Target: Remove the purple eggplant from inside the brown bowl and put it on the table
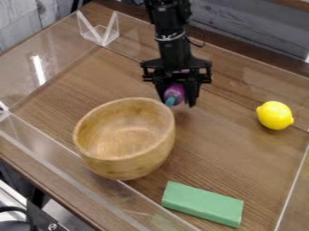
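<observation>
My gripper (pixel 176 94) hangs from the black arm, pointing almost straight down, just beyond the far right rim of the brown bowl (pixel 122 136). Its fingers are shut on the purple eggplant (pixel 176 93), a small glossy purple piece with a greenish end showing between them. The eggplant is held outside the bowl, a little above the table (pixel 229 158). The bowl's hollow shows only bare wood grain.
A yellow lemon (pixel 276 115) lies at the right, near the clear acrylic wall. A flat green sponge block (pixel 203 204) rests at the front right. A clear acrylic stand (pixel 97 27) is at the back left. Low acrylic walls border the tabletop.
</observation>
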Robot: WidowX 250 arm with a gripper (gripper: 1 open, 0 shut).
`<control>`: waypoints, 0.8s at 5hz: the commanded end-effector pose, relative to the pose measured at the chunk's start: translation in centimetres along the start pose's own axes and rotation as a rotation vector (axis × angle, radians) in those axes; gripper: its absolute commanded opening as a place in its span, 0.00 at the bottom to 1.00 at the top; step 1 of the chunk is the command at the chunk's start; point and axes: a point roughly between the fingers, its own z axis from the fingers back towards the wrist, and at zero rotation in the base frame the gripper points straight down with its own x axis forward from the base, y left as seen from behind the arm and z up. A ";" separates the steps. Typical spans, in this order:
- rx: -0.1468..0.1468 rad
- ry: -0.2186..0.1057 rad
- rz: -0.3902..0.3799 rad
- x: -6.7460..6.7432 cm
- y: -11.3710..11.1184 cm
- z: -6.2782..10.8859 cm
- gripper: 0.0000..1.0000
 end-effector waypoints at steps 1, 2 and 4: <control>-0.006 -0.059 -0.039 0.0 -1.0 1.6 0.00; -0.005 -0.056 -0.049 -0.3 -1.4 1.2 0.00; -0.003 -0.054 -0.065 -0.9 -2.1 0.3 0.00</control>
